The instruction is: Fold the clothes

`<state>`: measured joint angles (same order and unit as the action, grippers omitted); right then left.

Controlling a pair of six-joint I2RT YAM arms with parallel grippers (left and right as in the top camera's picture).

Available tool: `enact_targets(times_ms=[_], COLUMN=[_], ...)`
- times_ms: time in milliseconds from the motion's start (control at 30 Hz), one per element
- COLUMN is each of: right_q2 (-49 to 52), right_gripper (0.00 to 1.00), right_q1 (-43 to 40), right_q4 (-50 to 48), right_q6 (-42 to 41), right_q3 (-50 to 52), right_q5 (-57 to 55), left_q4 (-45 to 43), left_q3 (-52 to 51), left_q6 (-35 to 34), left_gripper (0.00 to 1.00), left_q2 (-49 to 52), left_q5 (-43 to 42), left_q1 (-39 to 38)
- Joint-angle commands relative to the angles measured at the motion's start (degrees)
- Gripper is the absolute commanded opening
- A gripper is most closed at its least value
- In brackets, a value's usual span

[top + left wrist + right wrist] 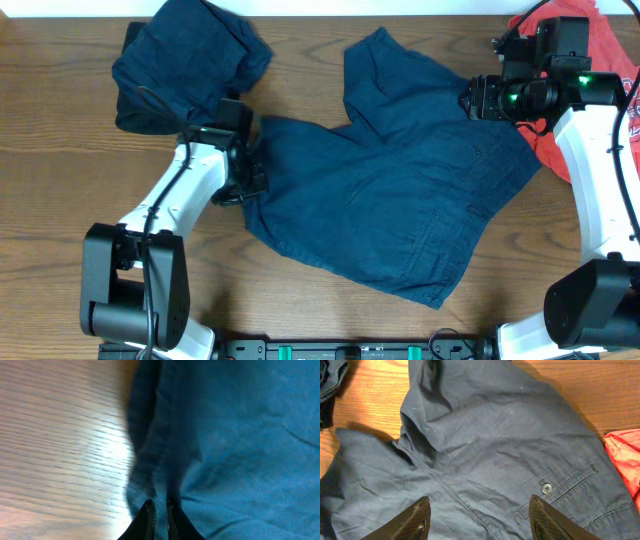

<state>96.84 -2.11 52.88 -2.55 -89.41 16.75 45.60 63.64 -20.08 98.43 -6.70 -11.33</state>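
Dark navy shorts lie spread open across the middle of the table. In the left wrist view their folded edge runs up beside bare wood. My left gripper sits at the shorts' left edge, and its jaws are shut on a fold of that fabric. Over the shorts' upper right part hovers my right gripper, open, with nothing but flat cloth below and a pocket button near the right finger. A second navy garment is bunched at the back left. A red-orange T-shirt lies at the back right.
Bare wooden tabletop shows left of the shorts and along the front. The red shirt's edge shows close to the right of my right gripper. The bunched navy piece shows at the far left of that view.
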Motion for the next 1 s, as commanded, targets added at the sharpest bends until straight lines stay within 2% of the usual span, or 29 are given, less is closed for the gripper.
enact_targets(times_ms=[0,300,567,700,967], right_q2=[-0.04,-0.04,-0.04,-0.04,-0.04], right_gripper=[0.61,0.61,0.61,0.62,0.64], right_q1=[0.68,0.68,0.68,0.68,0.68], right_q4=[0.00,0.07,0.57,0.76,2.03], right_q6=[0.02,0.02,0.07,0.04,0.07], right_q3=[-0.74,-0.74,-0.74,-0.74,-0.74], right_q5=[0.20,0.22,0.20,0.22,0.20], left_q4=[0.15,-2.05,-0.22,0.31,1.66], left_q3=[0.61,0.28,-0.17,-1.88,-6.10], left_q6=[0.35,0.33,0.33,0.31,0.31], left_gripper=[0.12,0.12,0.11,0.12,0.13], left_q2=[0.37,0.59,0.81,0.81,0.81], left_q5=[-0.33,0.98,6.34,6.64,13.09], left_q1=[-2.16,-5.49,-5.03,-3.96,1.73])
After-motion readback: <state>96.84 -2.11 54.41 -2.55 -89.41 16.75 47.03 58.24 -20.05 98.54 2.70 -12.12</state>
